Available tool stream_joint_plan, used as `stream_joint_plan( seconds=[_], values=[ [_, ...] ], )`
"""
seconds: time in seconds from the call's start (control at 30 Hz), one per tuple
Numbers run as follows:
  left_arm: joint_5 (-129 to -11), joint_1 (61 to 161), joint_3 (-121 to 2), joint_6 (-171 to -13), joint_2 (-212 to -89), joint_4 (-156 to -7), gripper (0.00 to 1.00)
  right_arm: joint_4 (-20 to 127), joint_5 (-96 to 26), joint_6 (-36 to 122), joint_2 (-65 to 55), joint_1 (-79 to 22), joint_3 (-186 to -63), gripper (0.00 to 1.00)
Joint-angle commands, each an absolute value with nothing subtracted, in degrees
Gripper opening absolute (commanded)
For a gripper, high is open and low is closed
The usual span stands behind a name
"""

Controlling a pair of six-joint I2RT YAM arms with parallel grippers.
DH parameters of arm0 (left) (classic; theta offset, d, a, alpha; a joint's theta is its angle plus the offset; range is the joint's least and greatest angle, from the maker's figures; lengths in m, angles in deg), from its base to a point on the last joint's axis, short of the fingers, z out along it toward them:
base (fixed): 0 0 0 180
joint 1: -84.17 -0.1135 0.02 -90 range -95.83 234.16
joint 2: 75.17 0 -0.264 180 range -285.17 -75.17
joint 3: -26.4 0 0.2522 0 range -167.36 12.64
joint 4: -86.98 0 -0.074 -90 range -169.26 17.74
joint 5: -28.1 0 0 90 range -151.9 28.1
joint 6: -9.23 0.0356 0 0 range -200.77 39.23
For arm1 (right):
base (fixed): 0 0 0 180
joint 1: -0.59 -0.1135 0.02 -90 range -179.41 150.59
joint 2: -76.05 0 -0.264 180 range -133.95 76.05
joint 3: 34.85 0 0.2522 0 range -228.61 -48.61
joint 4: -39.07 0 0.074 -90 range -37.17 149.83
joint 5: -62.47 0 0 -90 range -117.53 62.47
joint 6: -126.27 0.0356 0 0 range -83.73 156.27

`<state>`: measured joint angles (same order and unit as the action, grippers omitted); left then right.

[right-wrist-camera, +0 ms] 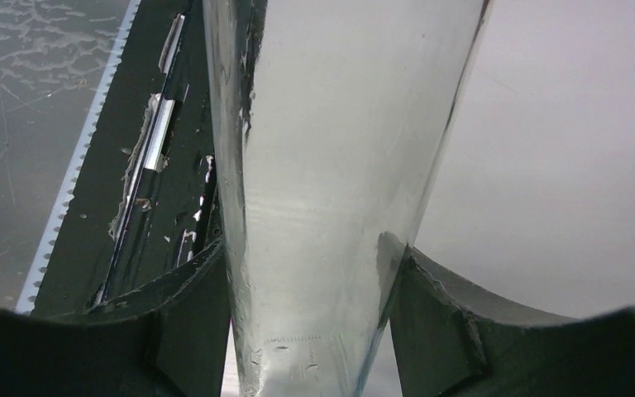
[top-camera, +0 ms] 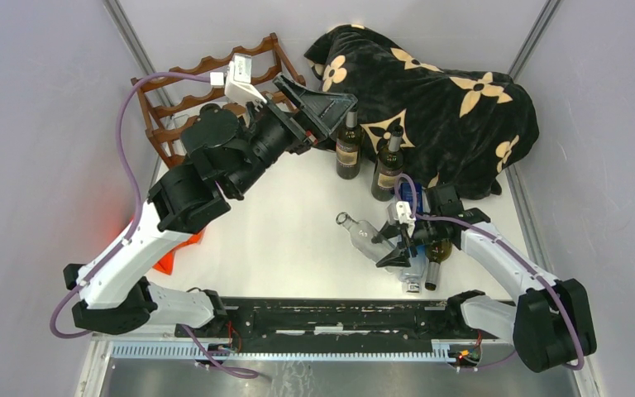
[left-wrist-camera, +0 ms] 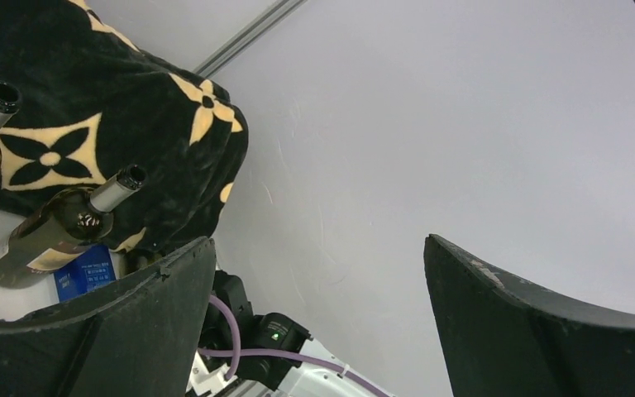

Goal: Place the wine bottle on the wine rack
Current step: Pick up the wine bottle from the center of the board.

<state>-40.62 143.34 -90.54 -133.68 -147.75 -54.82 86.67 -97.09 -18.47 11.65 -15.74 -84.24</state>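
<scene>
The wine rack [top-camera: 202,87] is dark reddish-brown wood with wavy rails and stands at the back left, partly hidden by my left arm. My left gripper [top-camera: 322,106] is open and empty just right of the rack; in the left wrist view [left-wrist-camera: 318,256] the grey wall and part of my right arm show between its fingers [left-wrist-camera: 99,331]. My right gripper [top-camera: 397,240] is shut on a clear glass wine bottle [top-camera: 362,233] that lies tilted with its neck pointing left. In the right wrist view the clear bottle [right-wrist-camera: 331,165] fills the gap of the right gripper [right-wrist-camera: 310,277].
Two dark bottles [top-camera: 348,145] [top-camera: 388,169] stand in front of a black flower-patterned blanket [top-camera: 446,99]. They also show in the left wrist view [left-wrist-camera: 50,236]. Another dark bottle [top-camera: 436,258] lies by my right gripper. A blue box [top-camera: 405,192] and an orange object [top-camera: 169,258] are on the table.
</scene>
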Motion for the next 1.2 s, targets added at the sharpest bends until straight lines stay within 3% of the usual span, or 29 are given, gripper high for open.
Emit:
stream_joint_plan(
  seconds=[0.0, 0.23, 0.47, 0.77, 1.0, 1.17],
  values=[
    [-38.59, 143.73, -94.82, -133.85, -149.13, -55.42, 1.00, 87.46, -99.59, -21.65, 11.28, -15.57, -87.29, 0.00],
    [-39.74, 143.82, -92.49, -126.84, -150.16, -55.63, 1.00, 89.42, -97.32, -24.24, 11.59, -15.50, -87.99, 0.00],
    [-41.48, 142.80, -65.86, -107.42, -136.58, -68.16, 1.00, 97.08, -93.13, -33.32, 14.65, -15.52, -91.37, 0.00],
    [-65.55, 135.06, -56.92, -105.15, -136.12, -63.24, 0.83, 93.83, -86.27, -32.58, 17.03, -18.26, -92.02, 0.00],
    [-87.22, 122.62, -40.29, -110.05, -131.56, -74.01, 0.90, 97.48, -77.08, -43.12, 20.15, -20.44, -92.29, 0.00],
    [-96.78, 121.69, -31.07, -117.71, -133.18, -88.11, 1.00, 99.07, -76.62, -48.44, 20.21, -22.18, -93.51, 0.00]
  ],
)
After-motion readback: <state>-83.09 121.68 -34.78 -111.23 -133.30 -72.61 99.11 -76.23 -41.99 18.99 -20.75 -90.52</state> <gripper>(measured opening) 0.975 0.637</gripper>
